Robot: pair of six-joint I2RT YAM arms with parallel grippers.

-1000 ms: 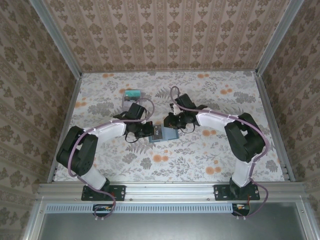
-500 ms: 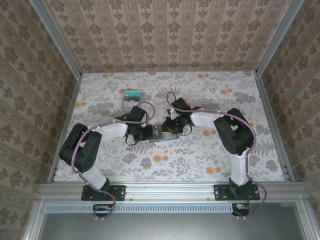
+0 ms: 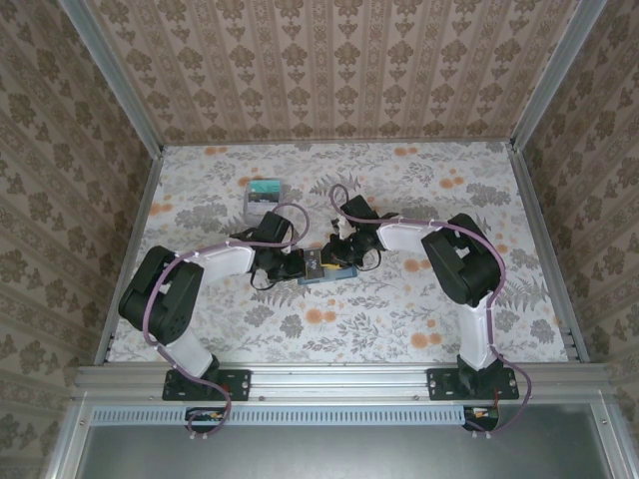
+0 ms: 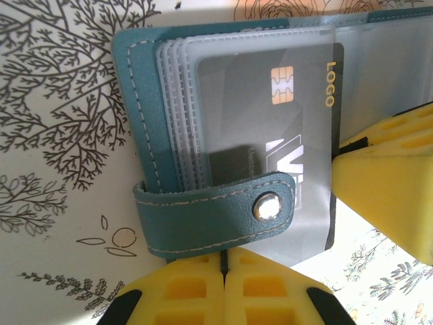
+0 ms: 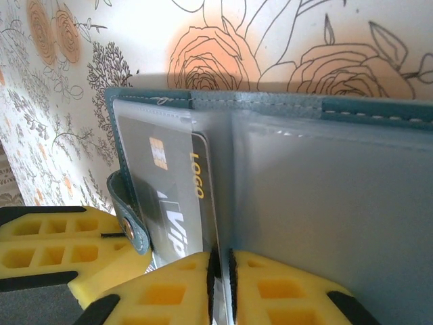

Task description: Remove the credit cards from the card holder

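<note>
Table (image 3: 399,309) first, all floral print, and the card holder (image 3: 329,270) lies open on it around the middle, with both arms folded in over it from either side. Well behind it, to the left, we spot a grey box (image 3: 265,197) with a green band.

Over to the left gripper (image 4: 223,267). We see its yellow pads pressed flat together at the holder's near edge, right beneath the teal strap (image 4: 203,217) and its metal snap (image 4: 267,206). Whether anything is caught between them we cannot tell. The strap curls in over the clear sleeves from the outer edge.

Under those sleeves we read a grey credit card (image 4: 270,135) with a gold chip and LOGO in yellow.

And the right gripper (image 5: 221,261) has its jaws drawn down to a sliver at the centre crease. They are closing on a thin edge that looks to us like the card's long side. One of its fingers (image 4: 385,183) touches that same edge in the left wrist view.
</note>
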